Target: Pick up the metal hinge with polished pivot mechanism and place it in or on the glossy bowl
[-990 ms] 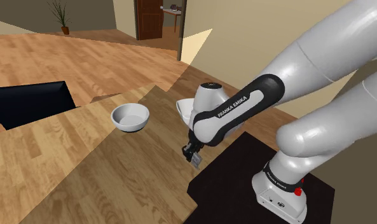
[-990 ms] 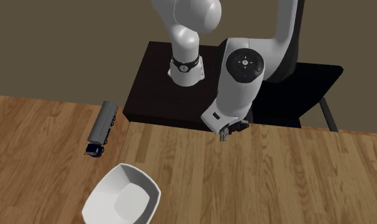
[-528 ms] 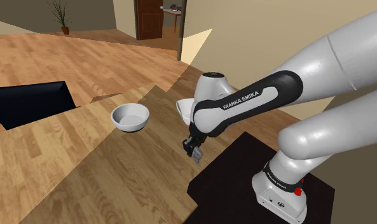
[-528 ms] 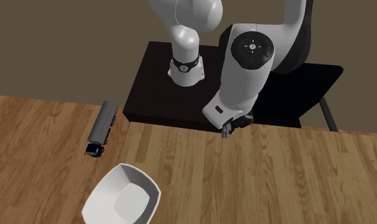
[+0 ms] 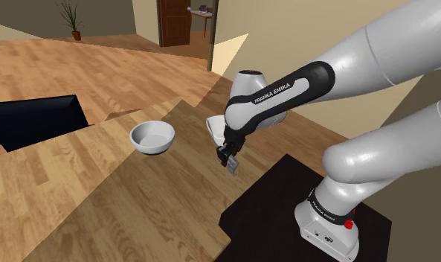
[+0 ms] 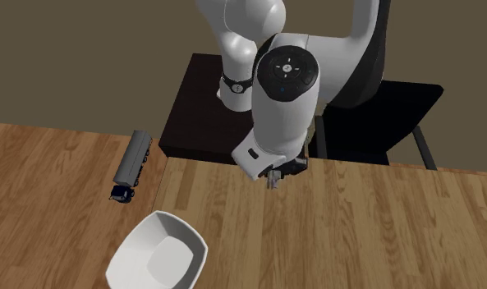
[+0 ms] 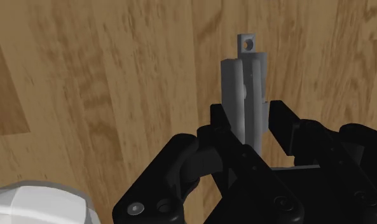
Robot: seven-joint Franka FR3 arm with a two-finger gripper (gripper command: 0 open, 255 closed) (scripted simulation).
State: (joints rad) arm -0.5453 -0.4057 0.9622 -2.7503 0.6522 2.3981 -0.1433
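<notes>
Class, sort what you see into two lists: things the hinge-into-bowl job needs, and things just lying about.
Job: grey hinge, white bowl, gripper.
Lying about: grey toy tanker truck, black panel, potted plant.

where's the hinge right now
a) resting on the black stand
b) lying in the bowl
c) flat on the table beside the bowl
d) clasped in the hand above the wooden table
d: in the wrist view the grey hinge stands clasped between the black fingers of the hand over the wooden tabletop, and in the shoulder view the white bowl sits apart from it.
</notes>
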